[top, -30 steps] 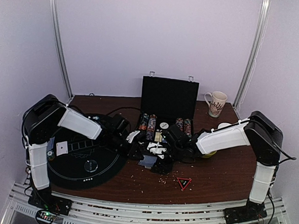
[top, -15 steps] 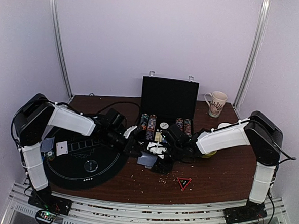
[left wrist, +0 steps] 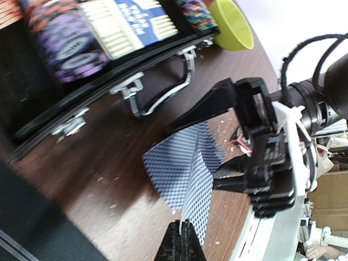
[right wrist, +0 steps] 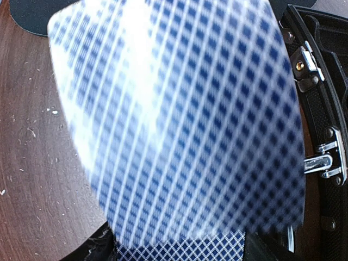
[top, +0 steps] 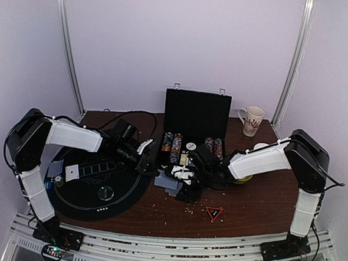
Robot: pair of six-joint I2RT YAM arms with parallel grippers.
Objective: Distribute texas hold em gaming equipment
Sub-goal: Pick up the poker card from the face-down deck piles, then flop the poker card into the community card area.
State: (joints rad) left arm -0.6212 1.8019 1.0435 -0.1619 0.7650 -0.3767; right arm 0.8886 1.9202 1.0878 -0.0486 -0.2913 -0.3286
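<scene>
Left pincer (left wrist: 176,243) has closed on one grey-blue-backed playing card (left wrist: 191,201), drawing it leftward; right pincer (left wrist: 209,155) grips the remaining deck (left wrist: 168,168); dealing underway.

- 2 robot arms (top: 76,137)
- 1 open black case (top: 197,111), upper centre
- 4 chip rows (top: 177,143) inside it
- 1 white button disc (top: 191,146) among them
- 2 blue-backed cards (left wrist: 179,168) distinguishable, centre of the left wrist view
- 1 round black mat (top: 126,189), lower left; on it 1 white card (top: 71,171), 1 clear disc (top: 106,192)
- 1 mug (top: 252,120), 1 yellow-green bowl (left wrist: 232,30), 1 red triangle (top: 214,213)
</scene>
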